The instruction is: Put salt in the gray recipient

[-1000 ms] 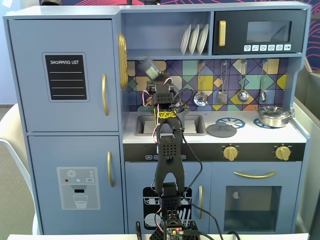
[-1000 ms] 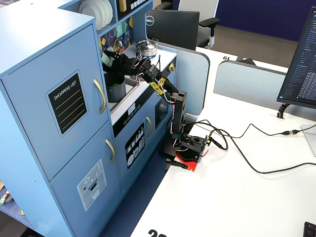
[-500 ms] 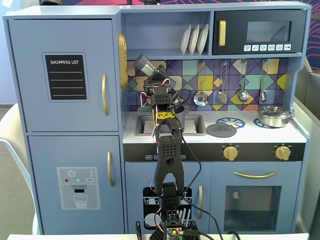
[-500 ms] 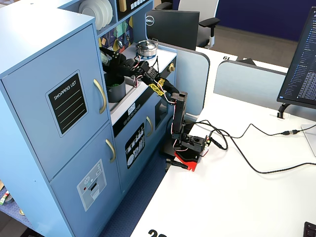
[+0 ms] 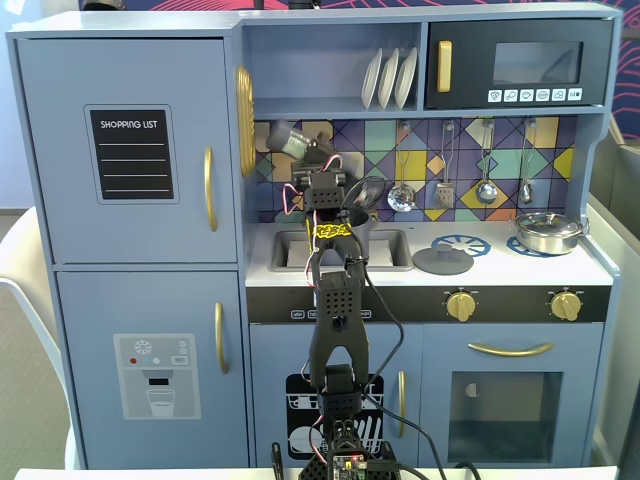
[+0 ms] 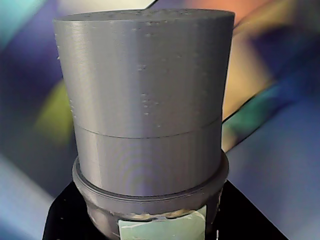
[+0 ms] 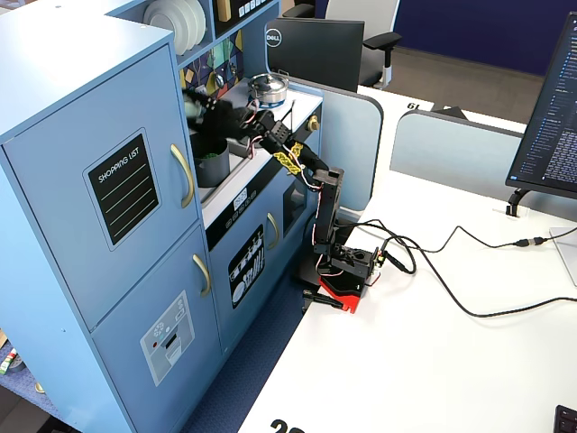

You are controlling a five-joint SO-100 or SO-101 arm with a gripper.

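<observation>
A single robot arm rises from its base at the 6 o'clock edge of the front fixed view, straight up in front of a blue toy kitchen. Its upper links bend over the worktop (image 5: 480,268) toward the sink, and the wrist tips up and toward 11 o'clock.

The pincer (image 5: 303,152) is closed around the salt (image 5: 282,137), one slim gray shaker, which it holds tilted with the cap pointing to about 4 o'clock, up in front of the colored tile backsplash. In the wrist view the salt's (image 6: 145,110) lighter gray cap fills most of the picture, with a strip of pale green label at 6 o'clock; the pincer's fingers show at the bottom corners.

In the side fixed view the salt (image 7: 195,101) sits above and slightly to 11 o'clock of the gray recipient (image 7: 210,159), one matte gray pot standing in the sink area. The two are apart. In the front view the arm hides most of the pot.

On the worktop, at 3 o'clock of the sink, lie one flat gray lid (image 5: 442,261) and one shiny steel pan (image 5: 547,232). Three white plates (image 5: 390,78) stand on the shelf above. Four utensils (image 5: 486,160) hang on the backsplash.
</observation>
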